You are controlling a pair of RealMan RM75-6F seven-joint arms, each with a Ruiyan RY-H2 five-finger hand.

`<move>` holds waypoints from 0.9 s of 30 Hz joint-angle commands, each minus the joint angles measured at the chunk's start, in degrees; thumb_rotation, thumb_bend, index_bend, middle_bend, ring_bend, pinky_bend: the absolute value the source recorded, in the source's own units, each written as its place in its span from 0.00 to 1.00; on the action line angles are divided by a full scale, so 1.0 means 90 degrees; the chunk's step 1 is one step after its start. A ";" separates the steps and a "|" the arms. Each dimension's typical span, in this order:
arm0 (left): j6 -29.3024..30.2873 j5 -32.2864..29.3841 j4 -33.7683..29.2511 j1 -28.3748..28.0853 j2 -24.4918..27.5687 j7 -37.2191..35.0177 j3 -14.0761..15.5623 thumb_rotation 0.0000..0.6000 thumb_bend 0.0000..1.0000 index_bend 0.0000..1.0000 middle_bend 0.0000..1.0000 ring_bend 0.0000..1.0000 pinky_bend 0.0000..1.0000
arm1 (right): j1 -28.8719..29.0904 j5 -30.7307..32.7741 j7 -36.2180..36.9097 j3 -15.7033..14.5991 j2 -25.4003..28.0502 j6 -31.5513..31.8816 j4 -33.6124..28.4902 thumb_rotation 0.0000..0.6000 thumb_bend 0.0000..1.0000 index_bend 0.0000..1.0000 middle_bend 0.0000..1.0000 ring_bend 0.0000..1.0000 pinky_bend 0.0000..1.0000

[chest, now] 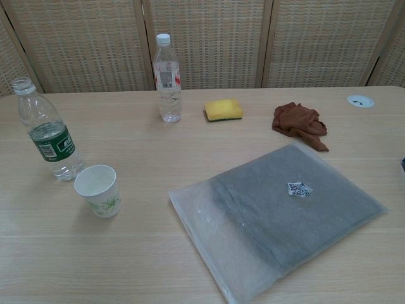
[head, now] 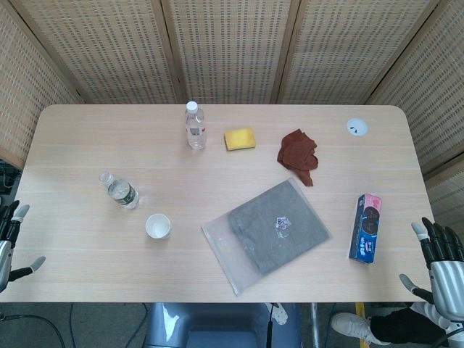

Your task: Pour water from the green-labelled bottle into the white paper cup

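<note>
Bottle [chest: 48, 132] uncapped beside cup [chest: 98, 190], hands apparently idle

We see a pale wooden table [head: 87, 268] bearing a green-labelled bottle [chest: 49, 134] beside a white paper cup [chest: 99, 190] — also a red-labelled bottle [chest: 167, 78], yellow sponge [chest: 223, 109], brown cloth [chest: 299, 124], bagged grey garment [chest: 278, 212] and cookie box [head: 365, 228].

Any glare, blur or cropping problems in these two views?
Head view: sharp and evenly lit, soft shadows, both hands cut by the frame edges. Chest view: mild sheen on the clear plastic bag holding grey cloth; the green-labelled bottle and white paper cup are crisp.
</note>
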 commanded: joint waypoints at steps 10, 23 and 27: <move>-0.0270 -0.0111 0.0132 -0.0135 -0.0023 -0.0215 -0.0046 1.00 0.00 0.00 0.00 0.00 0.00 | 0.0003 -0.0001 0.0004 0.0000 -0.0002 -0.0003 -0.0004 1.00 0.00 0.00 0.00 0.00 0.00; -0.2273 -0.0073 0.1810 -0.1549 -0.0415 -0.3959 -0.0368 1.00 0.00 0.00 0.00 0.00 0.00 | 0.0074 0.0211 -0.0082 0.0060 -0.0042 -0.0197 -0.0020 1.00 0.00 0.00 0.00 0.00 0.00; -0.2803 -0.0096 0.2381 -0.1986 -0.0712 -0.5053 -0.0424 1.00 0.00 0.00 0.00 0.00 0.00 | 0.0106 0.0312 -0.0124 0.0089 -0.0059 -0.0280 -0.0025 1.00 0.00 0.00 0.00 0.00 0.00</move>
